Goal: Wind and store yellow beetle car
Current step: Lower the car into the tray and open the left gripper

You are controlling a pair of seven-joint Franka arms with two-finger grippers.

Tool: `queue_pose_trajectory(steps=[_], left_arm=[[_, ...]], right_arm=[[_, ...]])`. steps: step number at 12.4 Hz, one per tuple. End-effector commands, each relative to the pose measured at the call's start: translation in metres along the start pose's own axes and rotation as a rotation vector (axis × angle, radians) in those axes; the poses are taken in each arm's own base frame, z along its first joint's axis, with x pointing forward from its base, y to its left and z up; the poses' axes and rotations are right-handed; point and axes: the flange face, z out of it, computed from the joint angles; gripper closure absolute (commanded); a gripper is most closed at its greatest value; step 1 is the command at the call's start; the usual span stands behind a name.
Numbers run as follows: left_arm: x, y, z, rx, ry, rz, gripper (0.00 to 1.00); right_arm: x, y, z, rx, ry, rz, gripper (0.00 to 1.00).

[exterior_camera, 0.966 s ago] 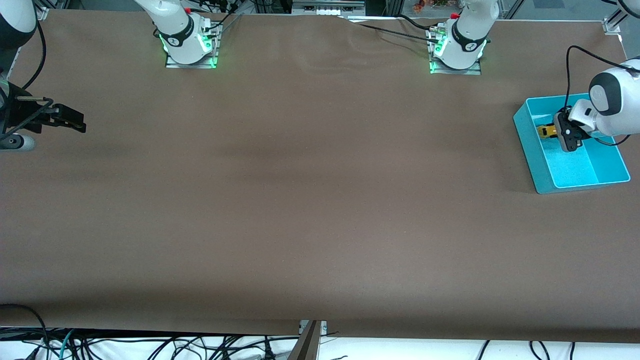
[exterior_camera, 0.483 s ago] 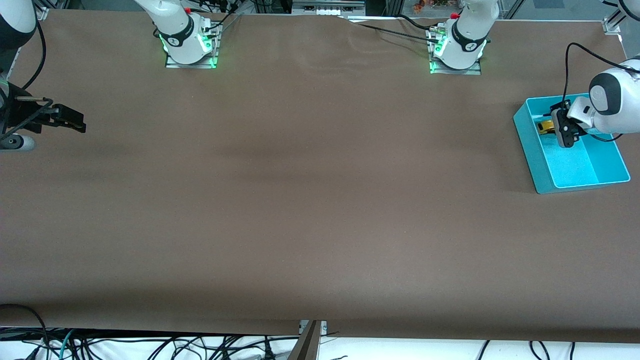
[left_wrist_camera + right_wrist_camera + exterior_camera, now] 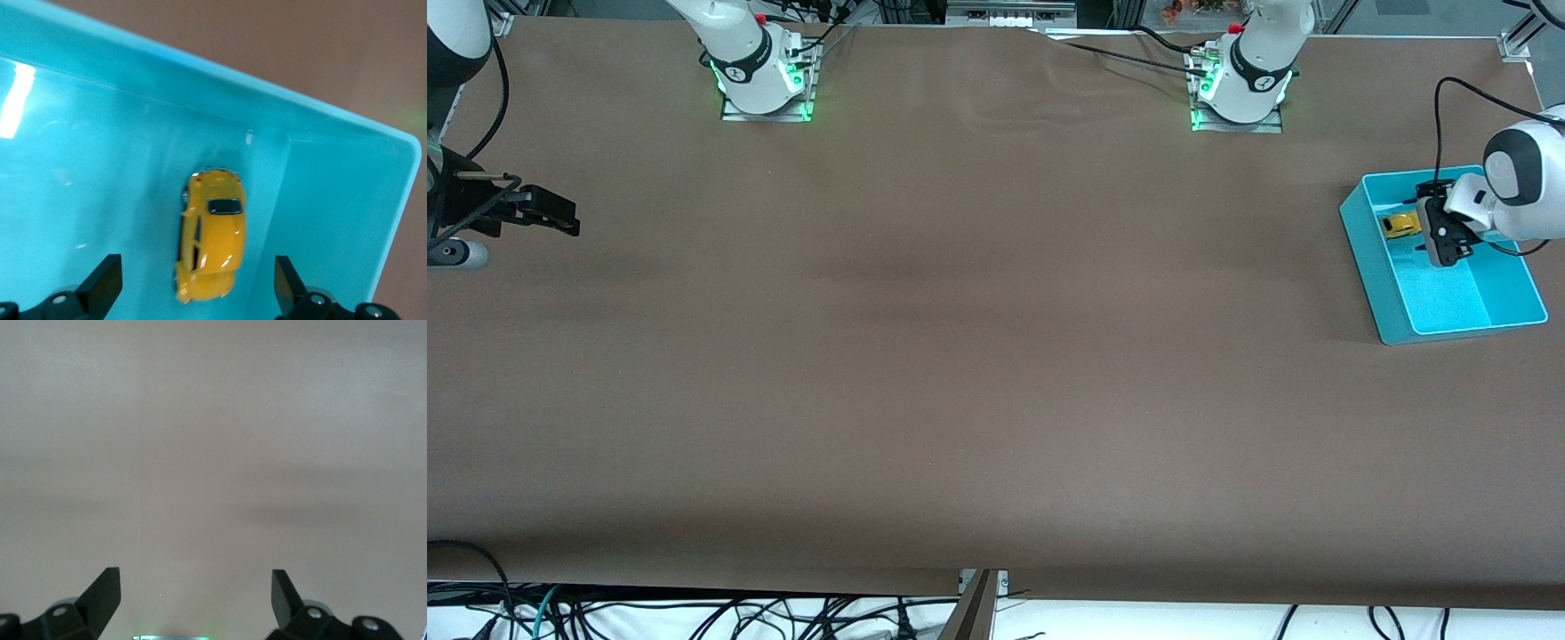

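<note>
The left gripper (image 3: 1430, 222) hangs inside the teal bin (image 3: 1376, 267) at the left arm's end of the table, its fingers (image 3: 103, 283) spread wide with nothing between them. The yellow beetle car (image 3: 210, 243) lies free on the bin floor between the two fingertips, touching neither; there is teal floor showing on both sides of it. In the front view the car (image 3: 1400, 224) sits in the part of the bin farther from the front camera, near one corner, with a bin wall close beside it. The rest of the bin floor, nearer to the front camera, is open.

The right gripper (image 3: 551, 213) waits over the table at the right arm's end, well apart from the bin. Its fingers (image 3: 100, 593) are also spread wide and hold nothing; only brown cloth shows beneath them.

The table (image 3: 960, 356) is covered in a brown cloth with slight wrinkles between the two arm bases. The wide stretch between the grippers is open. Black cables (image 3: 694, 618) lie tangled on the floor below the table edge nearest the front camera.
</note>
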Motion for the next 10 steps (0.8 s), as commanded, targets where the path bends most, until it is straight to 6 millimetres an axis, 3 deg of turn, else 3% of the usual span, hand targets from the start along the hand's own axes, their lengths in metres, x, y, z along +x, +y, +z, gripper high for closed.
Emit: queue_pose_trajectory(steps=[1,5,7,10], left_arm=[[0.017,0.004,-0.072,0.059,0.019,-0.033,0.00],[0.061,-0.019,-0.182,0.187,0.031,-0.190,0.00],[0.098,-0.011,-0.231,0.221,0.033,-0.247,0.00],[0.149,0.006,-0.281,0.178,0.125,-0.450,0.00]], right_arm=[[-0.002,0.000,-0.002,0.011,-0.005,0.012,0.00],[-0.002,0.000,-0.003,0.009,-0.002,0.012,0.00],[-0.001,0.001,-0.002,0.006,-0.001,0.013,0.00],[-0.001,-0.001,-0.002,0.006,-0.002,0.010,0.00]])
